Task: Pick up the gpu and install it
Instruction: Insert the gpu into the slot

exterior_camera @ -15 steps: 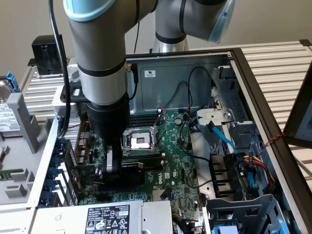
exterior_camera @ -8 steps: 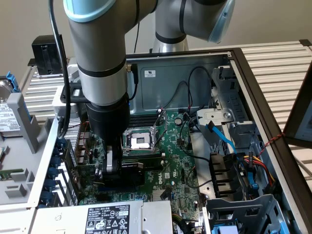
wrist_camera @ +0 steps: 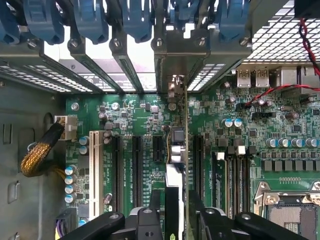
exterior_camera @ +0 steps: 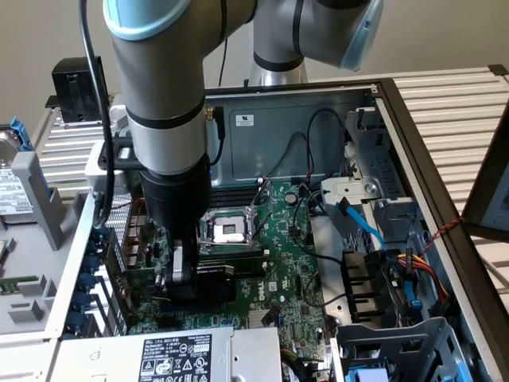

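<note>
The gpu (wrist_camera: 172,150) stands edge-on in an expansion slot of the green motherboard (wrist_camera: 135,135). Its silver end bracket (wrist_camera: 175,60) sits against the case's rear slot openings. In the exterior view its black shroud (exterior_camera: 238,270) lies just below the CPU socket (exterior_camera: 231,231), at the foot of the arm. My gripper (wrist_camera: 175,205) straddles the card from above, one black finger on each side. The fingers (wrist_camera: 155,200) stand slightly apart from the card, so the gripper is open. In the exterior view the gripper (exterior_camera: 181,278) is low inside the case, over the board's left part.
Blue retention clips (wrist_camera: 90,20) line the rear slots. A power supply (exterior_camera: 175,354) sits at the case's near edge, and a drive cage (exterior_camera: 398,350) is on the exterior view's right. Blue (exterior_camera: 362,223) and red-yellow cables (exterior_camera: 425,267) run there. A braided cable (wrist_camera: 40,155) lies beside the board.
</note>
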